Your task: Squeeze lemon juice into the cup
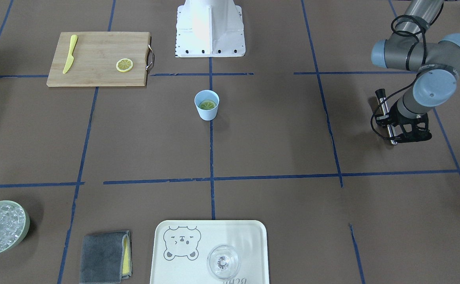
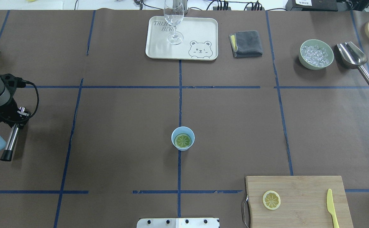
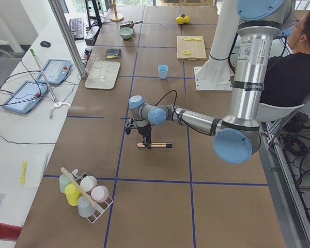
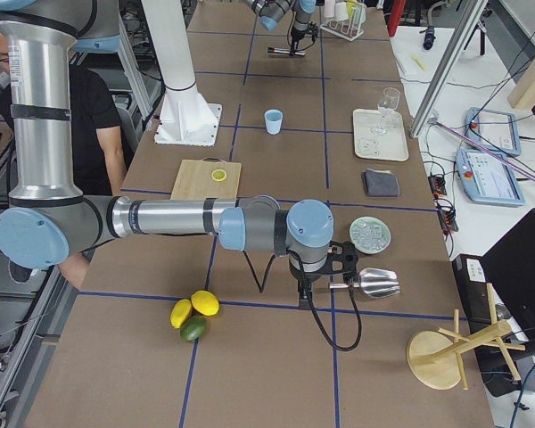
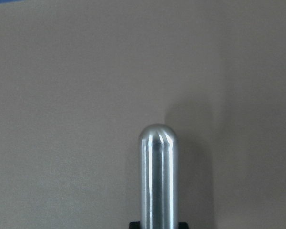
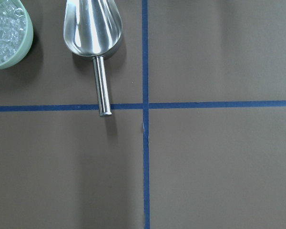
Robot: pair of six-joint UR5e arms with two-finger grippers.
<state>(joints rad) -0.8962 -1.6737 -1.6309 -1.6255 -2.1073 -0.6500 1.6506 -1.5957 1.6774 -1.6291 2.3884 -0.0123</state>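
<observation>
The brown worktop (image 2: 124,126), crossed by blue tape lines (image 2: 179,95), is carrying a light-blue cup (image 1: 206,113), which is standing upright on the central line. A wooden cutting board (image 2: 301,196) is lying on the robot's right, near the robot base (image 1: 210,39). Along the far edge a cream tray (image 2: 159,47), a folded grey cloth (image 2: 247,39) and a green bowl (image 2: 316,66) are sitting in a row, a steel scoop (image 2: 352,55) lying just beside the bowl
</observation>
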